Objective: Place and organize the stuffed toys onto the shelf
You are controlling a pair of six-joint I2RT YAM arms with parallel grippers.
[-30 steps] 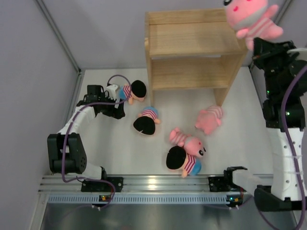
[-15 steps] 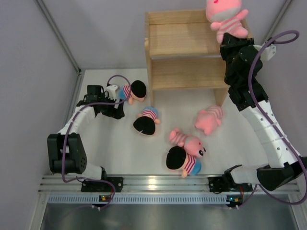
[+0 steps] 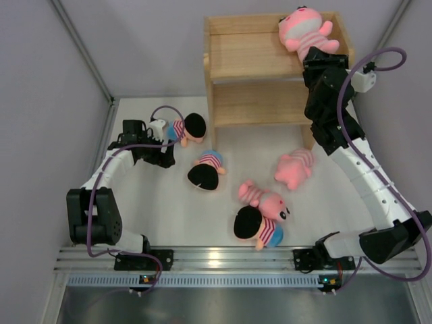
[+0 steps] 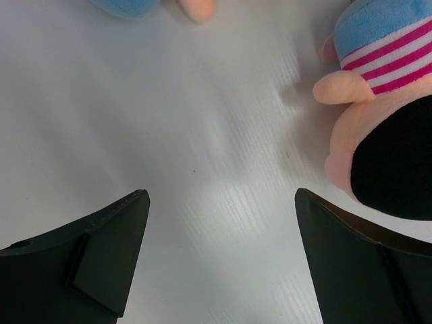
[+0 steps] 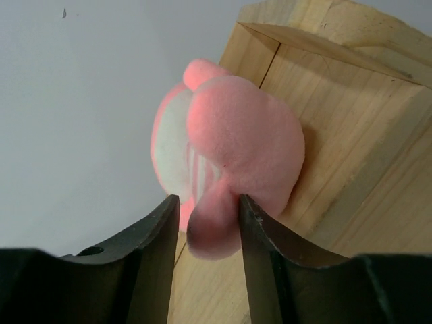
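Observation:
One pink striped stuffed toy (image 3: pixel 307 30) lies on the top of the wooden shelf (image 3: pixel 263 101), at its right end. My right gripper (image 3: pixel 318 59) is just below it in the top view. In the right wrist view the gripper (image 5: pixel 208 202) stands slightly open around a limb of that pink toy (image 5: pixel 236 142), with a gap on the left side. My left gripper (image 3: pixel 165 152) is wide open low over the table beside a black-haired doll (image 3: pixel 185 128). The left gripper (image 4: pixel 221 196) holds nothing, and a doll (image 4: pixel 385 121) lies to its right.
On the table lie another doll (image 3: pixel 206 170), a pink toy (image 3: pixel 295 167) near the shelf's right leg, and a pink toy (image 3: pixel 264 199) resting against a doll (image 3: pixel 258 226). Grey walls close in both sides. The rail (image 3: pixel 216 260) runs along the near edge.
The right arm swung left and down, bringing the pink toy from the air at the upper right onto the shelf top, and its jaws have parted. The left arm has not moved.

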